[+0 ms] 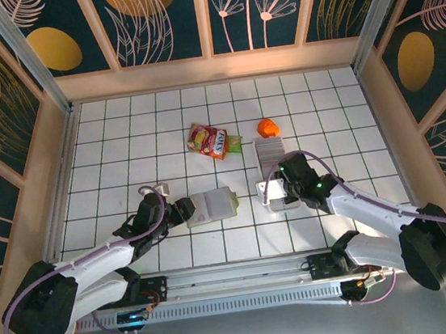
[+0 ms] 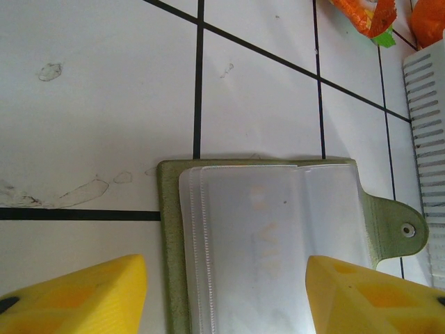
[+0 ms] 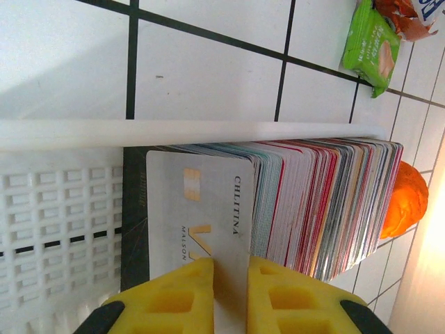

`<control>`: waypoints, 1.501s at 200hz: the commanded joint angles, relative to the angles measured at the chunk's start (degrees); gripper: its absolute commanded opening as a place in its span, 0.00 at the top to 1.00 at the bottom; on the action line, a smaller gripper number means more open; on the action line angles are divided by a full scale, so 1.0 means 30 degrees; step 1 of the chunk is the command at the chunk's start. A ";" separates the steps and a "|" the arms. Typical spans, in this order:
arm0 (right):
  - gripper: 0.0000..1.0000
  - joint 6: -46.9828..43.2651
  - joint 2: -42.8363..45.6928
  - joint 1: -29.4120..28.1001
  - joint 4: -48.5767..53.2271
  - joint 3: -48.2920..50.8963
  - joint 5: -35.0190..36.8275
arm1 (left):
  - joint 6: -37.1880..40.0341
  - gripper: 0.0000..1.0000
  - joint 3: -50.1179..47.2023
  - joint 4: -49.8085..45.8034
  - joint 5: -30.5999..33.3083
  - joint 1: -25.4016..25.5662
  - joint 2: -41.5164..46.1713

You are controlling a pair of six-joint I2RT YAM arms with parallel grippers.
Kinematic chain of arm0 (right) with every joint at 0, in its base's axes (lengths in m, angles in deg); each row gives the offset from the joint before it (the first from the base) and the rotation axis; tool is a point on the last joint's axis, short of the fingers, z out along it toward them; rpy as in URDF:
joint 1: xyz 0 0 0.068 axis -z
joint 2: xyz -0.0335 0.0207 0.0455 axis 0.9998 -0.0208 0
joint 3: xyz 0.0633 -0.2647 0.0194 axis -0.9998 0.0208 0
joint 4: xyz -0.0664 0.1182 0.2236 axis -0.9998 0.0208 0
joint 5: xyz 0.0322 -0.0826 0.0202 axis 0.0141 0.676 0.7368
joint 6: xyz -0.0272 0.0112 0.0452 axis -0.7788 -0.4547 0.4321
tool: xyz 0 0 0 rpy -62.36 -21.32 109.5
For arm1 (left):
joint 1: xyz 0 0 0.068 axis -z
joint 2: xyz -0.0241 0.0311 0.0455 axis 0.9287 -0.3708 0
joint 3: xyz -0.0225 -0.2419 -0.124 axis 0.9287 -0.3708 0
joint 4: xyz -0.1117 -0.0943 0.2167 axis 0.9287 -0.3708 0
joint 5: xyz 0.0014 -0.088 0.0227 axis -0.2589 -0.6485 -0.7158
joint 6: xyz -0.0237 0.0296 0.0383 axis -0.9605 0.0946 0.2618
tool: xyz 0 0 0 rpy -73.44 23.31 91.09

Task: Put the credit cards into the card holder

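Credit cards (image 3: 327, 202): stand on edge as a multi-colour striped block in far half of white slotted tray (image 3: 62, 209), right of centre on white tiled table (image 1: 121, 131).
Front card (image 3: 198, 209): pale, gold chip, "CHILITINA" print, faces tray's bare near half at end of stack.
R gripper (image 3: 231, 268): sits over tray's near half, yellow jaws set narrow, closing on Front card's edge btwn them.
Card holder (image 2: 264, 229): lies flat & open on tiles left of tray, just beside its near part. Olive-green w/ clear plastic sleeves facing up, snap tab (image 2: 400, 226) pointing toward tray.
L gripper (image 2: 222, 278): hovers at holder's left side, jaws spread wide, one each side of sleeves, grips nothing. Contact w/ holder: can't tell.
Orange round item (image 1: 268, 127): lies at tray's far end, touching or just beside, can't tell which.
Crumpled snack packet (image 1: 210, 142): lies left of orange item, red/orange w/ green end, apart from holder & tray.
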 commanded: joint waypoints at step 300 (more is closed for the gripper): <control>1.00 4.0458 -0.1654 -0.1989 -0.2503 -0.4708 -0.8805 | -0.1094 0.66 -0.0077 -0.2050 0.0774 -0.0139 0.2966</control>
